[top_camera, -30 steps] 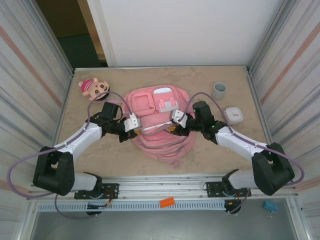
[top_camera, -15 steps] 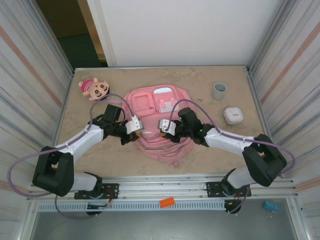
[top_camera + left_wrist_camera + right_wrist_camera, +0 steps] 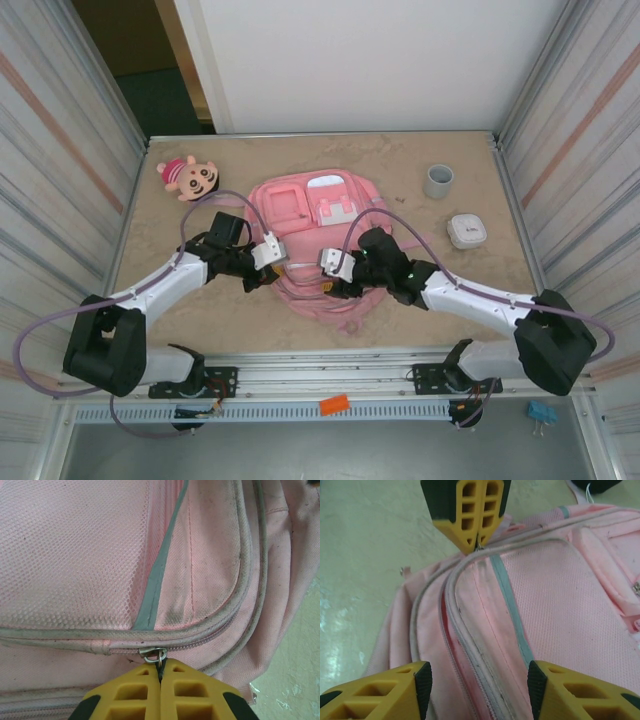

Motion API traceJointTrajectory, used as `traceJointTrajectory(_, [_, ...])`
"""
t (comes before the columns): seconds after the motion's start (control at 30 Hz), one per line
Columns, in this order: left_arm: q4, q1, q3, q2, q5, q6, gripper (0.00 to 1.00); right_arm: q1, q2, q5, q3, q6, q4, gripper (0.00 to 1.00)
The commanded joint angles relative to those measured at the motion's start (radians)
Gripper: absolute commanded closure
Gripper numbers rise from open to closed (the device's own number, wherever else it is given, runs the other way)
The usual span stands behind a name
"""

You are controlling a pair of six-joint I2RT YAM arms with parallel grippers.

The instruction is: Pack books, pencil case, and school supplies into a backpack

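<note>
The pink backpack (image 3: 315, 215) lies flat in the middle of the table. My left gripper (image 3: 281, 266) is at its near left edge, shut on the small metal zip pull (image 3: 159, 656) of the main zip; the yellow fingers (image 3: 135, 695) press together around it. The right wrist view shows that left gripper (image 3: 471, 532) pinching the same pull. My right gripper (image 3: 479, 680) is open just above the backpack (image 3: 545, 595), its fingers straddling the zip seam, where a narrow reddish gap shows. The books, pencil case and school supplies are out of view.
A pink-capped plush doll (image 3: 189, 176) lies at the back left. A grey cup (image 3: 438, 180) and a small white box (image 3: 467, 230) stand at the back right. Ribbed walls close in both sides of the table.
My right gripper has slid left and nearer across the backpack, opening a little wider. The left gripper has stayed shut on the zip pull, almost unmoved.
</note>
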Motion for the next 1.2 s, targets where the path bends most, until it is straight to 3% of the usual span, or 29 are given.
traceJointTrajectory(0.0, [0.025,-0.013,-0.003,-0.002,0.053,-0.029,1.00,0.017,0.054,0.070,0.020,-0.081,-0.008,0.45])
traceJointTrajectory(0.17, [0.019,-0.019,-0.003,0.000,0.054,-0.035,1.00,0.025,0.139,0.118,0.034,-0.105,0.067,0.49])
traceJointTrajectory(0.2, [0.014,-0.023,-0.002,0.000,0.052,-0.035,1.00,0.024,0.154,0.124,0.039,-0.103,0.087,0.56])
traceJointTrajectory(0.3, [-0.007,-0.045,-0.002,0.000,0.040,-0.035,1.00,0.018,0.184,0.126,0.047,-0.072,0.142,0.90])
traceJointTrajectory(0.37, [-0.013,-0.063,-0.001,-0.004,0.040,-0.047,1.00,0.010,0.194,0.108,0.055,-0.044,0.164,1.00])
traceJointTrajectory(0.67, [-0.057,-0.202,0.032,-0.057,0.013,-0.152,1.00,-0.003,0.215,0.078,0.057,-0.004,0.243,1.00])
traceJointTrajectory(0.97, [0.070,-0.453,0.084,-0.022,-0.055,-0.352,1.00,-0.100,0.099,-0.071,0.020,-0.019,0.174,1.00])
traceJointTrajectory(1.0, [0.063,-0.475,0.101,-0.017,-0.099,-0.347,0.98,-0.110,0.081,-0.082,0.017,-0.050,0.132,1.00])
traceJointTrajectory(1.1, [0.027,-0.464,0.142,-0.042,-0.159,-0.291,0.70,-0.166,0.030,-0.172,0.003,-0.134,0.027,1.00])
traceJointTrajectory(1.17, [-0.006,-0.435,0.154,-0.082,-0.188,-0.195,0.57,-0.197,0.008,-0.234,-0.003,-0.223,-0.045,1.00])
